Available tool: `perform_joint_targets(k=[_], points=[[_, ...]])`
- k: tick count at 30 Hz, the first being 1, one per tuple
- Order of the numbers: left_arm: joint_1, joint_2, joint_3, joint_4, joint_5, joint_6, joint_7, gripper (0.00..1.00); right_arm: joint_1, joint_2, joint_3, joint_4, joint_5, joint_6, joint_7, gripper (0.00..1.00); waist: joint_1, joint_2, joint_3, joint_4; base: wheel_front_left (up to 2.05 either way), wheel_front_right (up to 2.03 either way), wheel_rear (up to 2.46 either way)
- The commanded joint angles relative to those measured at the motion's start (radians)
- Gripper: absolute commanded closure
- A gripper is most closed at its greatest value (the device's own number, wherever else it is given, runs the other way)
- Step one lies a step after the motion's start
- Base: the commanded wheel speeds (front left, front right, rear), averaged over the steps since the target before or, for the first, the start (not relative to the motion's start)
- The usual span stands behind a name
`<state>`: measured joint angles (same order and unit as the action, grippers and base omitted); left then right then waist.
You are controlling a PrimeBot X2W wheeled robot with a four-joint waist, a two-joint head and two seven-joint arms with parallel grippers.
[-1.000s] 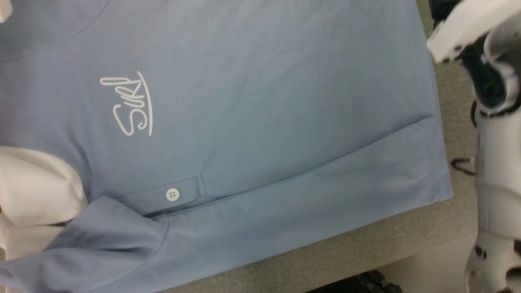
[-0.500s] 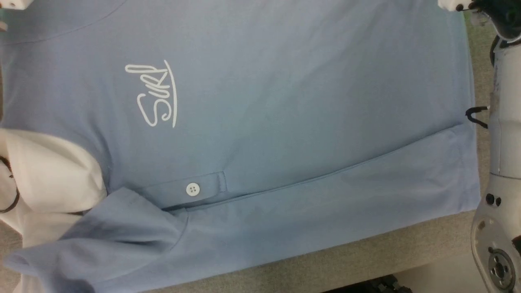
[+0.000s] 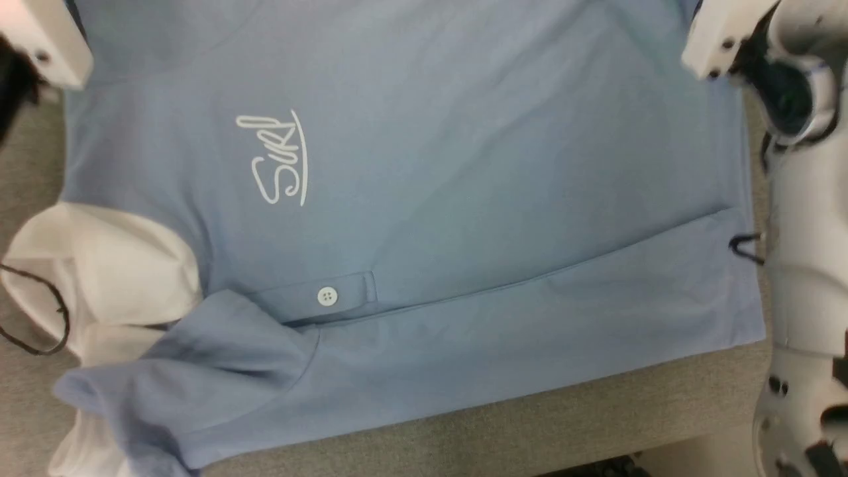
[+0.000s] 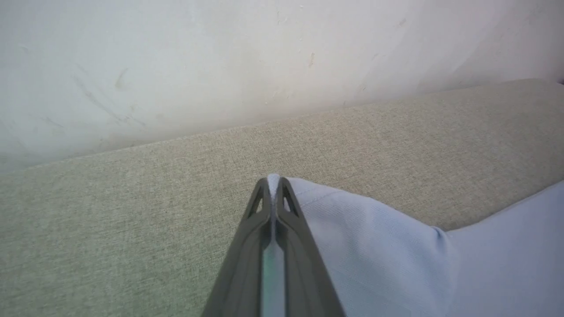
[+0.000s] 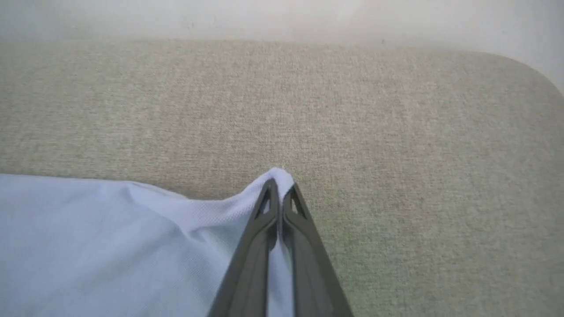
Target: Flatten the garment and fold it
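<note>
We've got a beige woven surface [image 3: 596, 424] with a rounded corner [image 5: 524, 75], a scuffed white wall [image 4: 220, 66] right behind it, and pale floor [image 3: 702, 457] past the near edge.

Table [image 3: 596, 424] top is a greyish-beige woven fabric, kinda like upholstery, with a rounded corner [image 5: 520, 75]. Right behind it sits a plain white wall [image 4: 176, 66] with some scuffs and faint streaks. Pale floor [image 3: 709, 457] past the near edge. Light's soft and even.
</note>
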<state>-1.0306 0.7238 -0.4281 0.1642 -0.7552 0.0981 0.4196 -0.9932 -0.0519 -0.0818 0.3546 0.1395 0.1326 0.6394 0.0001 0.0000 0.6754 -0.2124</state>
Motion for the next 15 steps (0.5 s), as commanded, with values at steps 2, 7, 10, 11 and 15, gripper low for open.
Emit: perform_joint_targets(k=[2, 7, 10, 11, 15], points=[[0.074, 0.002, 0.024, -0.032, -0.008, -0.007, -0.077, 1.0, 0.053, -0.004, 0.021, -0.017, 0.026, -0.002, -0.065, 1.0, -0.0001, 0.0, -0.088, 0.023, 0.0, 0.0, 0.0], [0.266, 0.003, 0.074, -0.134, -0.045, 0.02, -0.212, 1.0, 0.169, -0.05, 0.084, -0.044, 0.084, -0.002, -0.201, 1.0, -0.0001, 0.0, -0.199, 0.052, 0.0, 0.0, 0.0], [0.4, 0.005, 0.097, -0.2, -0.069, 0.045, -0.263, 1.0, 0.245, -0.085, 0.11, -0.056, 0.112, -0.002, -0.261, 1.0, -0.0001, 0.0, -0.263, 0.07, 0.0, 0.0, 0.0], [0.444, 0.004, 0.103, -0.223, -0.081, 0.053, -0.275, 1.0, 0.268, -0.096, 0.115, -0.059, 0.12, -0.002, -0.278, 1.0, -0.0001, 0.0, -0.28, 0.075, 0.0, 0.0, 0.0], [0.619, 0.001, 0.123, -0.296, -0.124, 0.089, -0.308, 1.0, 0.349, -0.133, 0.126, -0.057, 0.146, -0.002, -0.329, 1.0, -0.0001, 0.0, -0.341, 0.09, 0.0, 0.0, 0.0]])
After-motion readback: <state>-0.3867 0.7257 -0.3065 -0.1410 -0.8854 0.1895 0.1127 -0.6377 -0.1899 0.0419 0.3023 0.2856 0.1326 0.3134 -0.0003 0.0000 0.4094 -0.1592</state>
